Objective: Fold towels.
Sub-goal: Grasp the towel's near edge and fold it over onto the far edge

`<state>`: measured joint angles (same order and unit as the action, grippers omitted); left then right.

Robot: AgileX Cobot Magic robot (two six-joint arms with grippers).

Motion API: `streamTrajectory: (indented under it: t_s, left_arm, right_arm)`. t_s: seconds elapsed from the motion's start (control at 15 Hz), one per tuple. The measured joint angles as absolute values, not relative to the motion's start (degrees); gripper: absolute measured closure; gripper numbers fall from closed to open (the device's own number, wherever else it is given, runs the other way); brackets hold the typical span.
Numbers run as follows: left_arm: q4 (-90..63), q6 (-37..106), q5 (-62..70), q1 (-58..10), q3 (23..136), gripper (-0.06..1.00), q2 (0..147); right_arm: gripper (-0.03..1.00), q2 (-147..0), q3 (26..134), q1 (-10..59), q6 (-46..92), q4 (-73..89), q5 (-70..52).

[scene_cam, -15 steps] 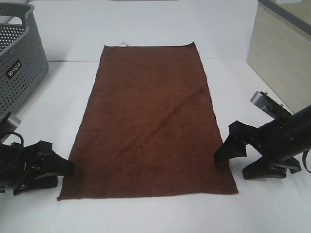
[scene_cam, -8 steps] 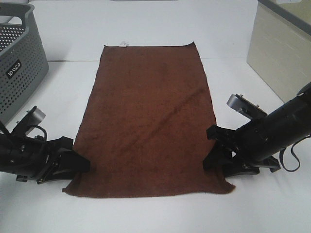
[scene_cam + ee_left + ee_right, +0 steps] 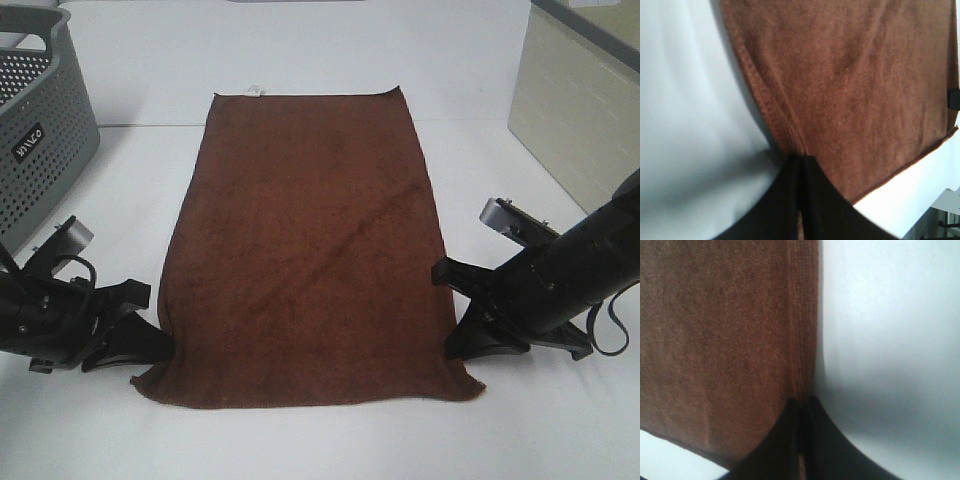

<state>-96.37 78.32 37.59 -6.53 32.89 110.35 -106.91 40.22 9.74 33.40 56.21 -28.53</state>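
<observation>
The dark reddish-brown towel [image 3: 305, 240] lies spread flat on the white table [image 3: 300, 50], long side running away from me, with its small white tag [image 3: 254, 91] at the far short edge. My left gripper [image 3: 162, 330] is shut on the towel's left long edge near the near corner. The left wrist view shows the fingers pressed together on the hem [image 3: 800, 161]. My right gripper [image 3: 452, 312] is shut on the right long edge near the near corner. The right wrist view shows it pinching the hem [image 3: 800, 404]. The near end of the towel is drawn slightly inward.
A grey perforated basket [image 3: 40, 130] stands at the far left. A beige cabinet [image 3: 580, 110] stands at the far right. The towel's near corners flare out past both grippers toward the front edge.
Both grippers were open beside the towel one second ago. They moved inward onto its long edges and shut on them, pulling the near end narrower.
</observation>
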Motion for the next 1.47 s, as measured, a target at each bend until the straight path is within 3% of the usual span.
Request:
streamTrajectory:
  t_s: [0.33,0.87,1.2,1.47]
  left_arm:
    - [-94.94,76.26,37.59,-6.53,27.16,0.94,103.53]
    - [-93.56,76.78,37.59,-6.53,13.87,0.94,94.82]
    - [-94.08,76.95,37.70,-6.53,12.95,0.94,94.60]
    - [-92.93,70.19,37.82,-6.53,19.94,0.94,94.82]
  right_arm:
    - [0.97,-99.58,37.70,9.74,27.79,51.51,-32.54]
    - [0.97,-88.87,22.86,9.74,26.59,50.48,-33.29]
    - [0.97,-88.52,23.49,9.74,26.59,50.13,-33.92]
    - [0.97,-88.35,35.52,9.74,26.24,47.67,-37.07]
